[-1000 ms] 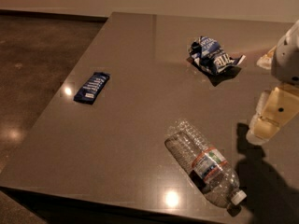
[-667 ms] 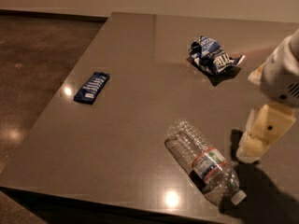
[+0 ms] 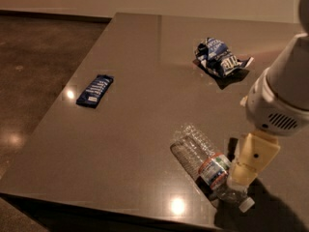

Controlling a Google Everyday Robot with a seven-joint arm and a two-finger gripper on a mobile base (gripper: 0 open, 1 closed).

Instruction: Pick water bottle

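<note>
The brown table (image 3: 145, 105) is filling most of the view and is keeping the same three things in the same places as a second ago. The white arm (image 3: 285, 95) is the part that is changing: it is reaching in from the right edge, and it is now sitting lower and further left than in both earlier frames. Its cream gripper (image 3: 241, 178), which was hanging well apart from the bottle (image 3: 198, 153) on the right a second ago, is now pointing down over the bottle's neck end, just right of the label (image 3: 215, 168), and its lower tip is overlapping the plastic there. The gripper is set wide open, and it is not gripping the plastic. The bottle is lying on its side near the front edge of the table, running diagonally with its base towards the middle and its white cap (image 3: 246, 205) towards the front right corner. It is looking clear and ribbed, with a white label edged in orange-red. The blue-and-white bag (image 3: 219, 57) is lying crumpled at the far right, well apart from the bottle. The dark-blue wrapper (image 3: 95, 91) is lying flat near the left edge.
</note>
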